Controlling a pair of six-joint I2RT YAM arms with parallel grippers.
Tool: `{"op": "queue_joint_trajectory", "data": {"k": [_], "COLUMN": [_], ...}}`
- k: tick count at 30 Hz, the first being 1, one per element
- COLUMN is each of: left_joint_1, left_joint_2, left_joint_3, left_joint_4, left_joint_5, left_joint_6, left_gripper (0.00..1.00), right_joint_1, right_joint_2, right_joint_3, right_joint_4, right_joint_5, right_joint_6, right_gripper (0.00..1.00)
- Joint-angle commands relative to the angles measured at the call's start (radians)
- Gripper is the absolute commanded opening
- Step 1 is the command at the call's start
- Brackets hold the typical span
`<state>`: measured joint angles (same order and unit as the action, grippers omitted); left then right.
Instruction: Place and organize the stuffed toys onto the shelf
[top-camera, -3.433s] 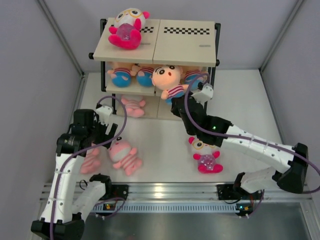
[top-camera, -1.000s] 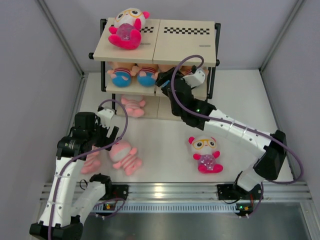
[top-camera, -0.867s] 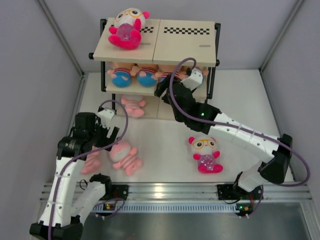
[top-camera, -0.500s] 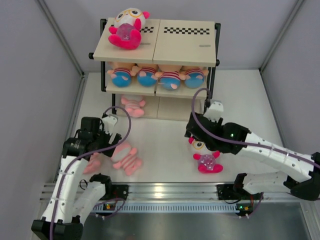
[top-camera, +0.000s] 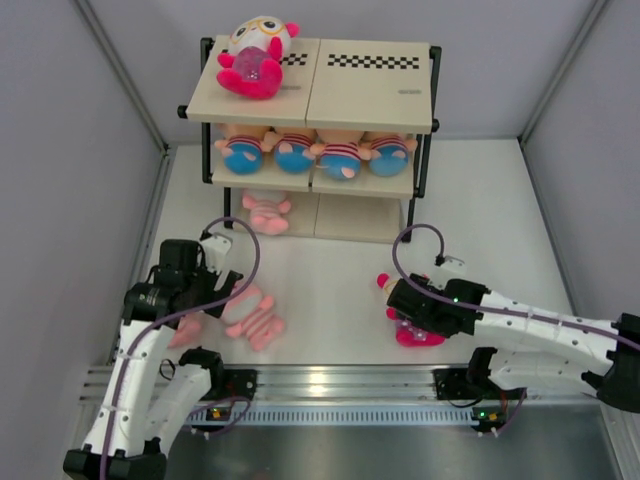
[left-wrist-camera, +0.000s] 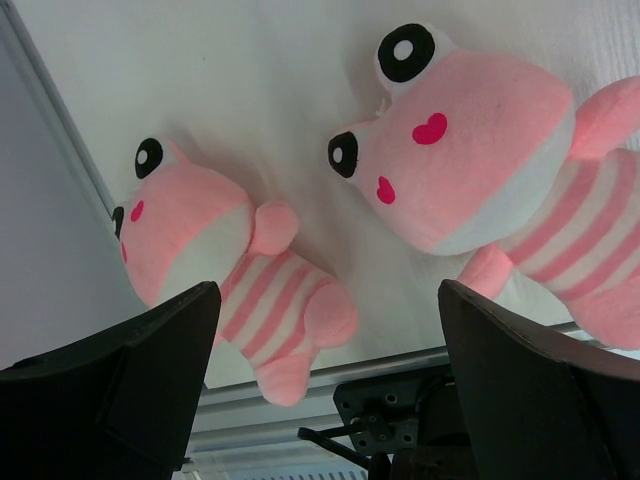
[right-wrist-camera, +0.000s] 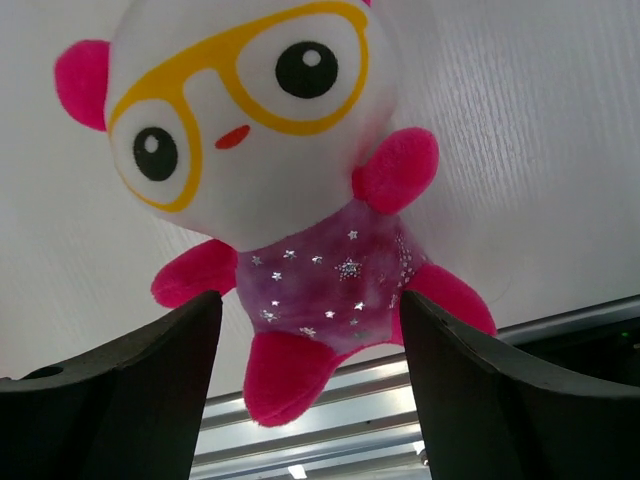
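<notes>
while both stand open, right gripper (right-wrist-camera: 308, 385) hovers over a white toy (right-wrist-camera: 250, 130), left gripper (left-wrist-camera: 325, 385) over two pink toys (left-wrist-camera: 470, 150), before the shelf (top-camera: 370, 95).

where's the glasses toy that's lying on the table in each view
top external: glasses toy lower right of centre, mostly under the right gripper
left wrist: not in it
right wrist: fills the middle, face up
shared landmark: metal rail along the near edge, beyond its feet
</notes>
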<state>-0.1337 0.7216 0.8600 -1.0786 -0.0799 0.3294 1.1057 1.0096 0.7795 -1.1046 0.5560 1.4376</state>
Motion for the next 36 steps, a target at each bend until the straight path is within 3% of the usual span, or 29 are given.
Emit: {"op": "queue_joint_trajectory", "data": {"k": [1,6,8,9,10,11,13,15,17,20,26,27,30,32,35,36], "left_joint_1": [-0.006,-0.006,-0.006,-0.006,-0.006,-0.006,-0.006,-0.006,-0.006,-0.006,-0.006,-0.006,-0.006,-0.006,-0.006,-0.006], "left_joint_2": [-0.028,-0.048,-0.053,-0.056,-0.057,-0.059,-0.062,-0.071,-0.074,-0.071,-0.054,-0.051,-0.053,-0.053,-0.054,-0.053], "left_joint_3": [-0.001,0.001,-0.003,-0.004,-0.006,-0.006,-0.001,0.001,0.013,0.033,0.043,0.043,0.042,0.042,0.043,0.043], "left_joint_4": [-0.024,-0.033,-0.034,-0.034,-0.034,-0.034,-0.034,-0.037,-0.038,-0.046,-0.046,-0.046,-0.044,-0.044,-0.044,-0.044], "left_joint_5": [-0.023,-0.031,-0.034,-0.037,-0.04,-0.043,-0.052,-0.054,-0.05,-0.034,-0.02,-0.02,-0.02,-0.021,-0.03,-0.031], "left_joint_6": [0.013,0.028,0.036,0.037,0.043,0.048,0.049,0.056,0.059,0.057,0.056,0.056,0.053,0.053,0.051,0.051], "left_gripper": [0.97,0.97,0.97,0.98,0.98,0.98,0.98,0.99,0.99,0.99,0.99,0.99,0.99,0.99,0.99,0.99], "right_joint_1": [0.005,-0.012,-0.02,-0.021,-0.023,-0.024,-0.024,-0.006,0.032,0.143,0.301,0.331,0.336,0.326,0.225,0.159], "right_joint_2": [0.033,0.073,0.084,0.101,0.112,0.125,0.171,0.225,0.259,0.334,0.572,0.643,0.739,0.721,0.572,0.481], "right_joint_3": [-0.04,-0.117,-0.138,-0.154,-0.151,-0.143,-0.059,0.103,0.24,0.536,1.159,1.342,1.658,1.704,1.553,1.423], "right_joint_4": [0.1,0.176,0.224,0.295,0.322,0.337,0.298,0.185,-0.041,-0.274,-0.302,-0.307,-0.282,-0.191,0.12,0.208], "right_joint_5": [-0.039,-0.011,-0.016,-0.024,-0.037,-0.056,-0.05,-0.009,0.1,0.201,0.138,0.125,0.137,0.168,0.191,0.209], "right_joint_6": [0.056,0.095,0.084,0.048,0.026,0.006,-0.064,-0.092,-0.08,-0.06,-0.468,-0.559,-0.695,-0.767,-0.804,-0.815], "right_gripper": [0.72,0.69,0.57,0.5,0.32,0.23,0.0,0.0,0.0,0.0,0.0,0.0,0.0,0.0,0.0,0.0]}}
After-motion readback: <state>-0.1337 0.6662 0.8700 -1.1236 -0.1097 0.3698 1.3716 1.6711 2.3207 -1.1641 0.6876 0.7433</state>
